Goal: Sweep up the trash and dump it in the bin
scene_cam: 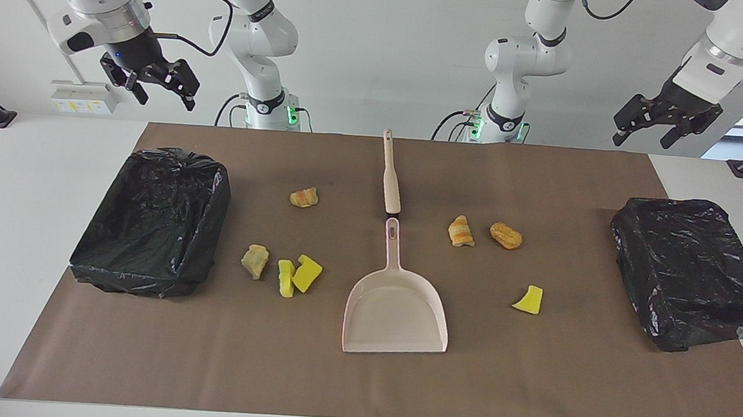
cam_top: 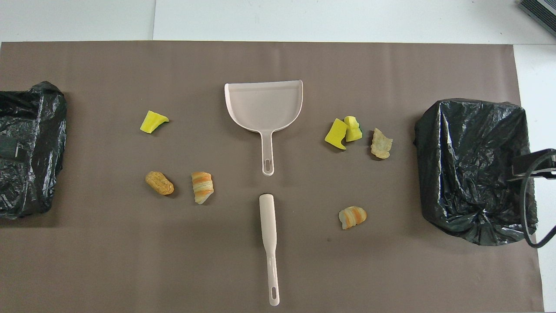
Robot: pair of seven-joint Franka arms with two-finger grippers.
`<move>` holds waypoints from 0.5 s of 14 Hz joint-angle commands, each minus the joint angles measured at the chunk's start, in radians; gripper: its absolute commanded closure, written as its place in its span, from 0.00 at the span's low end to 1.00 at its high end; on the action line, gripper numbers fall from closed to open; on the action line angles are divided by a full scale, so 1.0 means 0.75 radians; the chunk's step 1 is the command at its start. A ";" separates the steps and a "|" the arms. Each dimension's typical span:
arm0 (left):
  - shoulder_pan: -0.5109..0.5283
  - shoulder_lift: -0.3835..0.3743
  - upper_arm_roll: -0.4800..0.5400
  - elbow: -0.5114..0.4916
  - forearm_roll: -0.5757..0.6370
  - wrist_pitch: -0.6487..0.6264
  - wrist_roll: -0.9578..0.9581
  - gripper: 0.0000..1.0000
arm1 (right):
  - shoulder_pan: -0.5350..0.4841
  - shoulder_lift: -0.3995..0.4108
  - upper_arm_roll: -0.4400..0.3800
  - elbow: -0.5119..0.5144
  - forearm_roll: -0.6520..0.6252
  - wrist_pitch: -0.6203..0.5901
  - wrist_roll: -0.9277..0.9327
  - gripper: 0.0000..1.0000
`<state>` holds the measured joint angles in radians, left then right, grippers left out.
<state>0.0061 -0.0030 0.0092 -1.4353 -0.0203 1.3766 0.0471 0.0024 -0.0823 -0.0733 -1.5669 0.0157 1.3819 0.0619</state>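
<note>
Pink dustpan [scene_cam: 396,307] lies flat on the brown mat [scene_cam: 361,382], with the brush [scene_cam: 391,174] just past its handle, nearer the robots. Four scraps of trash [scene_cam: 287,268] lie beside the dustpan toward the right arm's bin [scene_cam: 151,221], and three toward the left arm's bin [scene_cam: 690,273]. Right gripper [scene_cam: 159,86] and left gripper [scene_cam: 664,123] both hang up high, spread wide and holding nothing.

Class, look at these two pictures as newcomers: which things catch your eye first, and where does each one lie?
A pale pink dustpan lies mid-mat, its brush nearer the robots. Bright yellow and tan scraps dot the brown mat on both sides of it. Black-bagged bins sit at each end, with the open left gripper and right gripper raised above the table's edge.
</note>
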 commanded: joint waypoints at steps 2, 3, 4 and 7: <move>-0.006 -0.004 -0.002 -0.001 -0.006 0.005 0.001 0.00 | -0.011 -0.025 0.008 -0.024 0.008 0.029 -0.025 0.00; -0.006 -0.006 -0.006 -0.003 -0.006 0.005 0.001 0.00 | -0.013 -0.027 0.008 -0.026 -0.008 0.029 -0.027 0.00; -0.006 -0.004 -0.006 -0.003 -0.006 0.005 -0.003 0.00 | -0.013 -0.027 0.006 -0.026 -0.009 0.031 -0.015 0.00; -0.008 -0.008 -0.010 -0.007 -0.010 -0.011 -0.003 0.00 | -0.011 -0.031 0.008 -0.036 -0.057 0.055 -0.017 0.00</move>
<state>0.0056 -0.0030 -0.0004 -1.4353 -0.0203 1.3767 0.0471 0.0022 -0.0834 -0.0737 -1.5667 0.0077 1.3879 0.0619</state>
